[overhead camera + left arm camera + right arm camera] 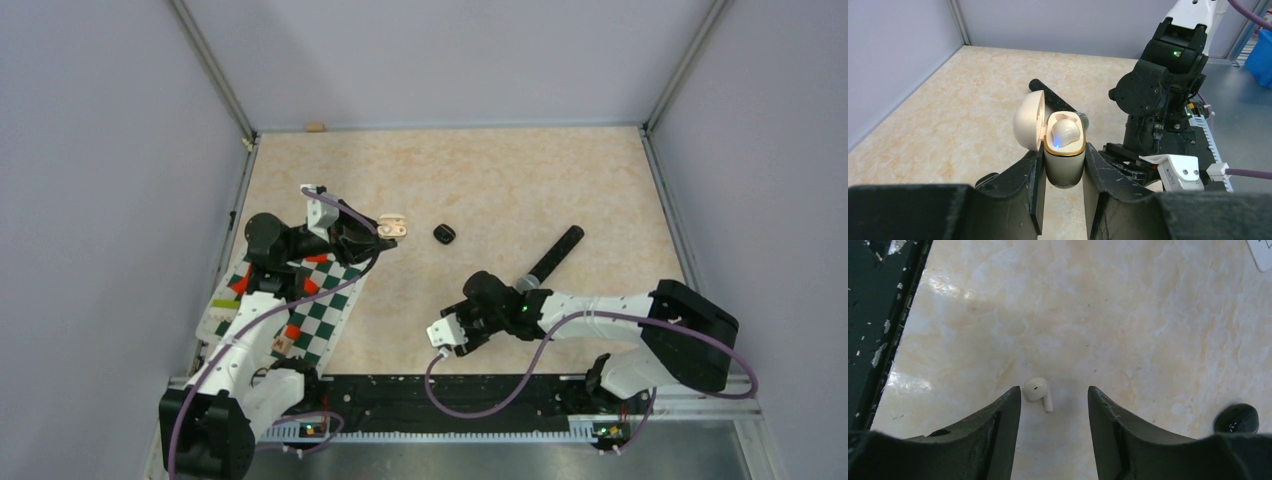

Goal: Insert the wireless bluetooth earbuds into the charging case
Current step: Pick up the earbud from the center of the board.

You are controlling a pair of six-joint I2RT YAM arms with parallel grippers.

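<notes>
My left gripper (385, 232) is shut on a cream charging case (1064, 167) with a gold rim and holds it upright above the table. Its lid (1029, 120) is open to the left. One white earbud (1065, 132) sits inside with a blue light lit. My right gripper (1054, 395) is open and points down at the table. A loose white earbud (1037, 389) lies on the table between its fingertips, close to the left finger (1008, 410). In the top view the right gripper (470, 325) hides this earbud. No black earbuds show.
A small black rounded thing (445, 234) lies mid-table and shows at the right edge of the right wrist view (1237, 417). A black microphone (555, 255) lies to its right. A checkered board (320, 310) lies under the left arm. A black rail (450, 395) runs along the near edge.
</notes>
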